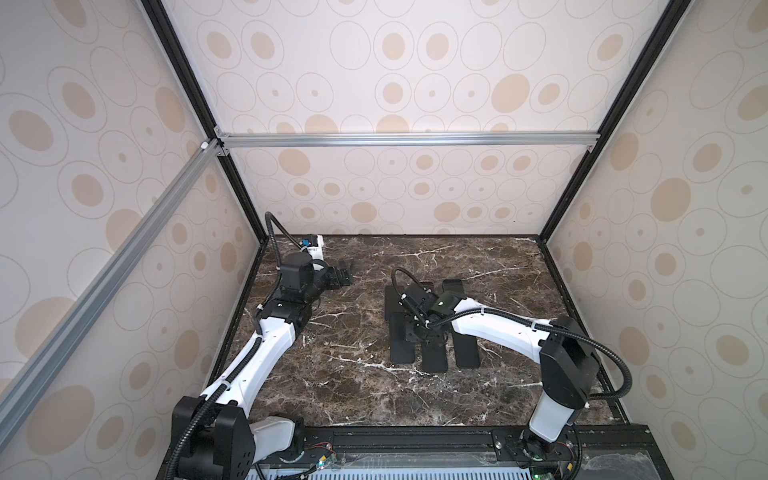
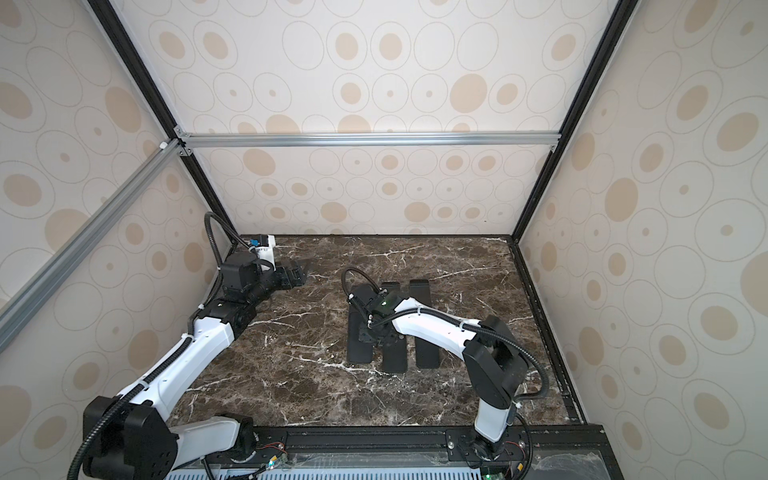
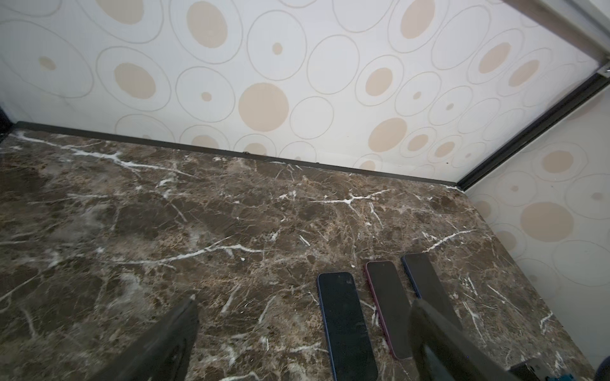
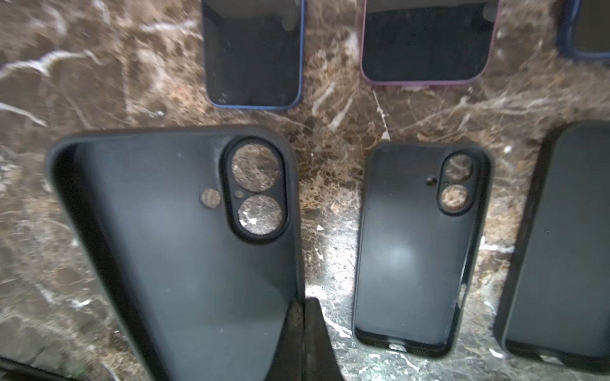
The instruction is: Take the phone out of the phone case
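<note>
My right gripper is shut on the side wall of an empty black phone case. The case is lifted and tilted, and marble shows through its camera holes. In both top views this case is the left one of the front row, under the right gripper. Three bare phones lie behind it: a blue-rimmed phone, a pink-rimmed one and a dark blue one. My left gripper hangs open and empty at the far left.
Two more black cases lie flat to the right of the held one. The brown marble table is boxed in by patterned walls on three sides. A black rail runs along its front edge.
</note>
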Action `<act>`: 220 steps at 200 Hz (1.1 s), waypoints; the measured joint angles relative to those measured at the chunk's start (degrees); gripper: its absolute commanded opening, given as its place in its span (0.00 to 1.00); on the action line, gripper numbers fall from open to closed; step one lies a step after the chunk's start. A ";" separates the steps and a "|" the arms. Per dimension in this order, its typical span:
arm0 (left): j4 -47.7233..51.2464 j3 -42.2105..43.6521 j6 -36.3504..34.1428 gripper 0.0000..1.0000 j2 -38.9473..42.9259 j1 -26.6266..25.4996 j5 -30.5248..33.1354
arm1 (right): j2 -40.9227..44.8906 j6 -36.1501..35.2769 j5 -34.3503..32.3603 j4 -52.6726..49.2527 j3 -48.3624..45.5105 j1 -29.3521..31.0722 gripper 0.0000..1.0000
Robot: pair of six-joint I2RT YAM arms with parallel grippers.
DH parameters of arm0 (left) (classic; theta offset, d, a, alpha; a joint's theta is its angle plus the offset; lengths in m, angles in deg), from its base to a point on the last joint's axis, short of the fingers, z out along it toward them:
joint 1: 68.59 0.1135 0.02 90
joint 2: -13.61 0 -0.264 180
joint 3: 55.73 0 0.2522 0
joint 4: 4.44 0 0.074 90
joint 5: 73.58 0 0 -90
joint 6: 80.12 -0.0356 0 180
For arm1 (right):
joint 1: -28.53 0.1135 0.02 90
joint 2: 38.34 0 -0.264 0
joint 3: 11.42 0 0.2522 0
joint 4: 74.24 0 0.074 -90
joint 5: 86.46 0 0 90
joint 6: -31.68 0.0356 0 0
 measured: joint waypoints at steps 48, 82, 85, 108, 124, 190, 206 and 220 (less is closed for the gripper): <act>0.04 0.35 -0.04 0.99 0.13 0.81 0.00 | -6.71 1.31 0.20 -1.99 3.32 0.20 0.00; 0.02 0.44 -0.07 0.99 0.13 1.27 -0.02 | -9.97 1.49 0.66 -2.40 5.03 0.28 0.00; 0.02 0.46 -0.07 0.99 0.13 1.29 -0.02 | -10.14 1.49 0.66 -2.47 5.18 0.31 0.00; 0.04 0.98 -0.07 0.99 0.31 1.49 -0.02 | -11.34 1.44 0.83 -2.97 6.08 0.42 0.00; 0.09 1.22 -0.07 0.99 0.35 1.57 -0.04 | -11.63 1.40 0.96 -3.19 6.25 0.46 0.00; 0.02 1.25 -0.07 0.99 0.35 1.79 -0.50 | -14.45 0.57 1.66 -4.13 8.04 0.59 0.00; 0.04 1.27 -0.07 0.99 0.35 1.86 -0.50 | -14.53 0.52 1.70 -4.26 8.07 0.66 0.05; 0.02 1.31 -0.07 0.99 0.37 1.95 -0.50 | -14.53 0.39 1.73 -4.26 8.09 0.70 0.11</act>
